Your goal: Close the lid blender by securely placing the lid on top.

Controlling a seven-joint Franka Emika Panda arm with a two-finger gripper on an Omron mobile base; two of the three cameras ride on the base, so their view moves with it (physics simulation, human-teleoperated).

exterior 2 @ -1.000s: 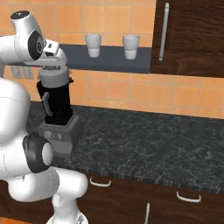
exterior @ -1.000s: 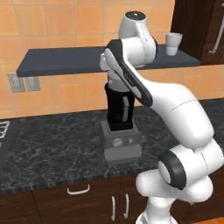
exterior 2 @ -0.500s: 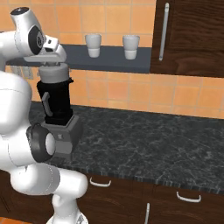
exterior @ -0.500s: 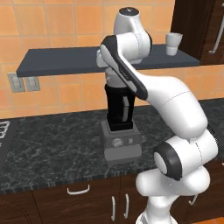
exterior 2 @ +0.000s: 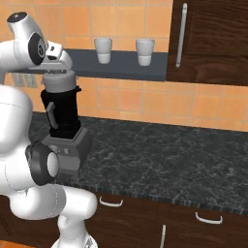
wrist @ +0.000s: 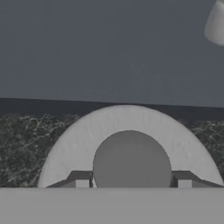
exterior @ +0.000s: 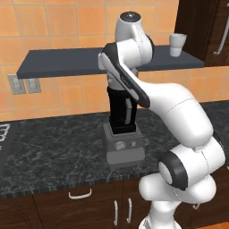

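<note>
The gripper (wrist: 131, 183) sits right over the lid (wrist: 78, 144), its fingertips (wrist: 82, 183) either side of the round raised knob, seemingly clamped on it, though actual contact cannot be confirmed. The lid, a smooth matte grey disc, rests on top of the blender (exterior 2: 63, 118), a glossy black jar with a side handle on a boxy grey base with a front dial. If it has seated tilted or off-centre, letting go could leave it loose, and a careless pull upward might lift it again. Beneath lies the speckled dark stone surface (exterior 2: 160, 160). Beyond, a flat slate-grey shelf (exterior 2: 126, 63) carries two white tapered cups (exterior 2: 103, 50).
</note>
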